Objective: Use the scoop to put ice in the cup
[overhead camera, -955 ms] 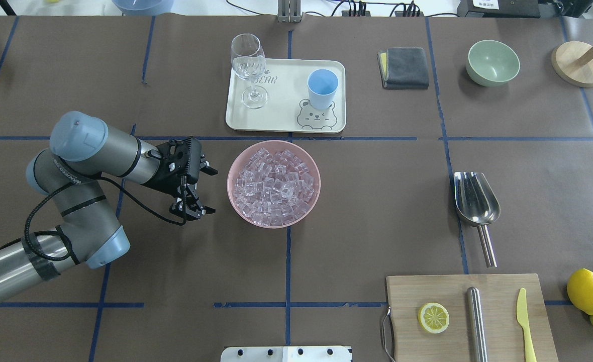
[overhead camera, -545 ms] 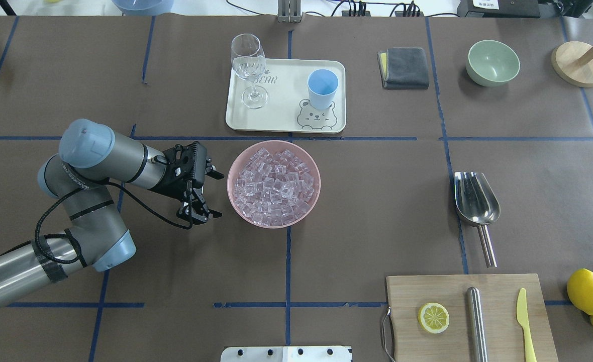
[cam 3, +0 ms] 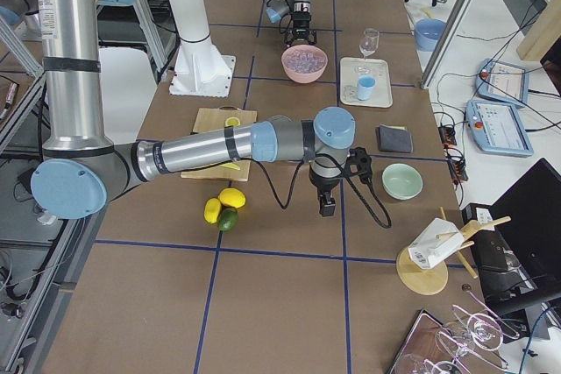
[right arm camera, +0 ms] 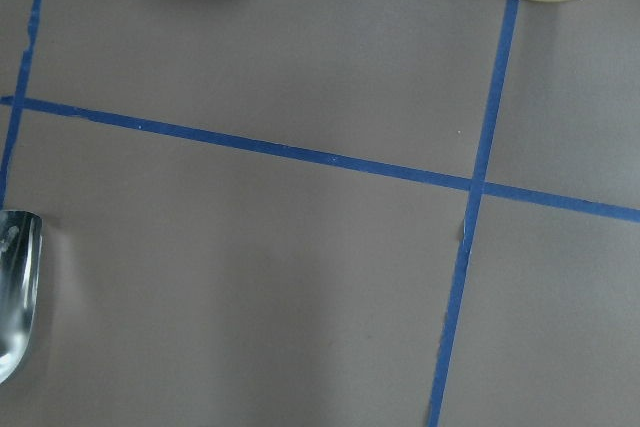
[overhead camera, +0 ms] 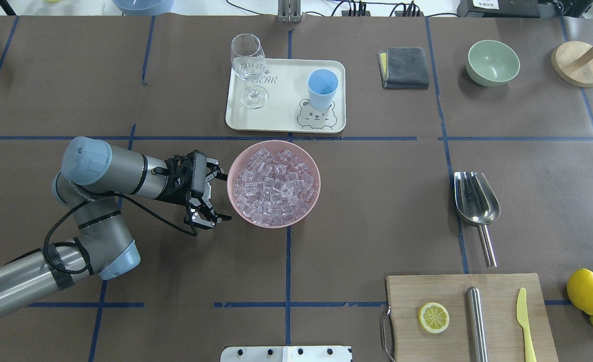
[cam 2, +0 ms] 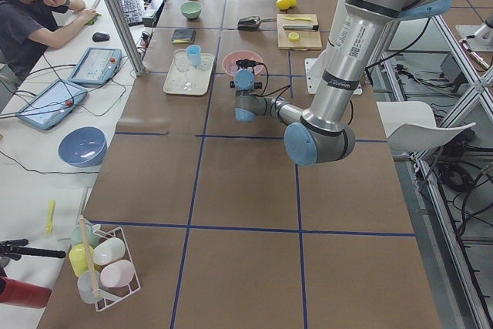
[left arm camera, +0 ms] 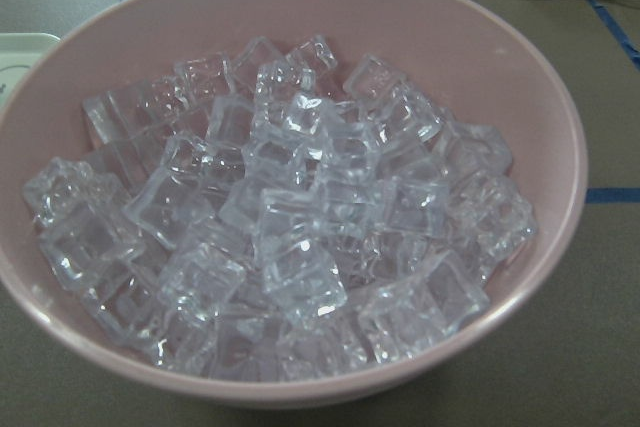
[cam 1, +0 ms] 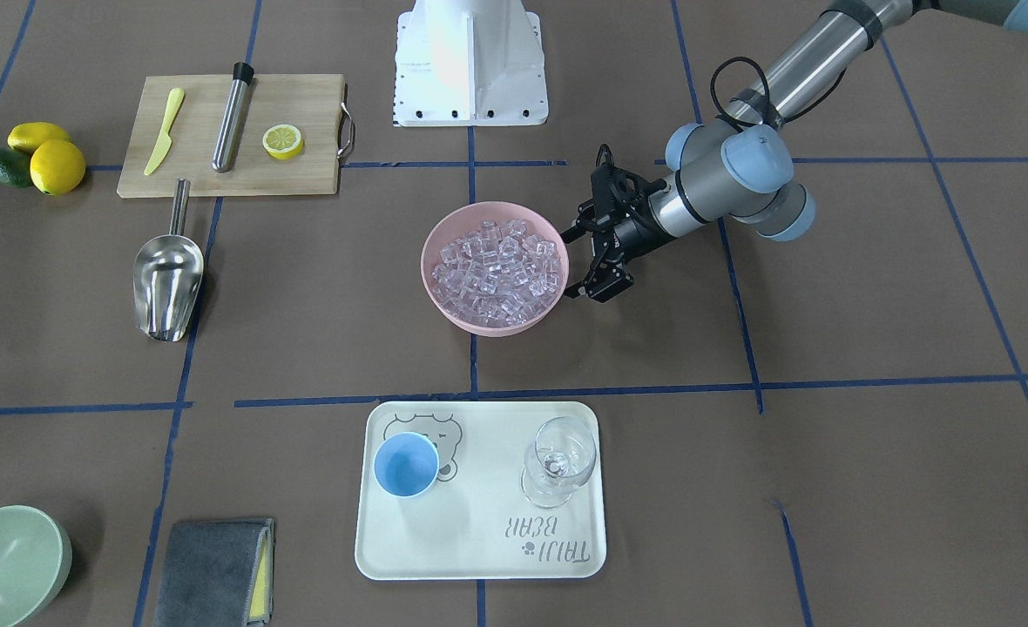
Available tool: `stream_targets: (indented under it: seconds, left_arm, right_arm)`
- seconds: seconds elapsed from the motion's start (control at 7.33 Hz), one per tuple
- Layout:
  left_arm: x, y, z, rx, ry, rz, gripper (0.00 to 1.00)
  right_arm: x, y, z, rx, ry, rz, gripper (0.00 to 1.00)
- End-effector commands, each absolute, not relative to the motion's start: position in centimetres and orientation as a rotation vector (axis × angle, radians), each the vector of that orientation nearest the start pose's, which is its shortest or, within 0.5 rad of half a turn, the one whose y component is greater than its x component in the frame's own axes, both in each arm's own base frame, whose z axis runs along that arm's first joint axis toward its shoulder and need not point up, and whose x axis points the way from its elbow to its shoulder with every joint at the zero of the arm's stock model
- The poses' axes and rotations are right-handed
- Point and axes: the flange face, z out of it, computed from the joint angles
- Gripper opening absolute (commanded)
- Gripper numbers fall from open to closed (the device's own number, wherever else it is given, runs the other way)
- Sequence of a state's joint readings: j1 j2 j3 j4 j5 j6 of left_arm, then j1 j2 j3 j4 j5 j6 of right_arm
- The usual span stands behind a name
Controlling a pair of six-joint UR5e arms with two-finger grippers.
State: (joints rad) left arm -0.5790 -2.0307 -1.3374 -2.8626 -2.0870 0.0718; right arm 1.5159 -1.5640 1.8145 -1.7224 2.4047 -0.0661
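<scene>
Since a second ago the left gripper [overhead camera: 220, 197] has slid from open table toward 3 o'clock in the overhead view, and it now sits just beside the pink bowl [overhead camera: 273, 143]. One finger is by the rim at the bowl's 9 o'clock and the other nearer its 8 o'clock; whether either touches the rim cannot be told. The ice [overhead camera: 275, 183] fills that bowl in a heap of clear cubes, directly at 3 o'clock from the gripper, and it fills the left wrist view. The scoop [overhead camera: 476, 198] lies flat on the table, well apart, far out at 3 o'clock beyond the bowl, with its handle pointing to 6 o'clock toward the cutting board [overhead camera: 497, 301]. The cup [overhead camera: 322, 88] stands upright on the tray [overhead camera: 286, 120] at about 1 o'clock from the bowl, with a wine glass [overhead camera: 249, 65] at the tray's other end. The tray's printing reads "BEAR" beside a bear face; the word above it is partly hidden by the glass. The left gripper's jaws stand wide apart and hold nothing. The right gripper [cam 3: 327, 210] hangs over the table near the scoop, seen only from the side, with its jaws wide apart.
</scene>
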Motion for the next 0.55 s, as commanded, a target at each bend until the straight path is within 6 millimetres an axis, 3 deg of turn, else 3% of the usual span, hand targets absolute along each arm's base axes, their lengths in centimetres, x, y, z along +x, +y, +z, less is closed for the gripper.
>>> stream_targets:
  seconds: [0.0, 0.27, 0.41]
  left_arm:
    - [52.4, -43.0, 36.2, 1.257, 1.078, 1.183, 1.00]
    - [52.8, -42.9, 36.6, 1.225, 1.093, 1.164, 1.00]
    - [52.8, -42.9, 36.6, 1.224, 1.094, 1.163, 1.00]
  right_arm:
    - [2.9, -48.9, 53.8, 0.106, -0.884, -0.158, 1.00]
    - [2.3, -48.2, 51.1, 0.127, -0.881, -0.144, 1.00]
    - [-0.3, -47.9, 49.1, 0.112, -0.885, -0.146, 1.00]
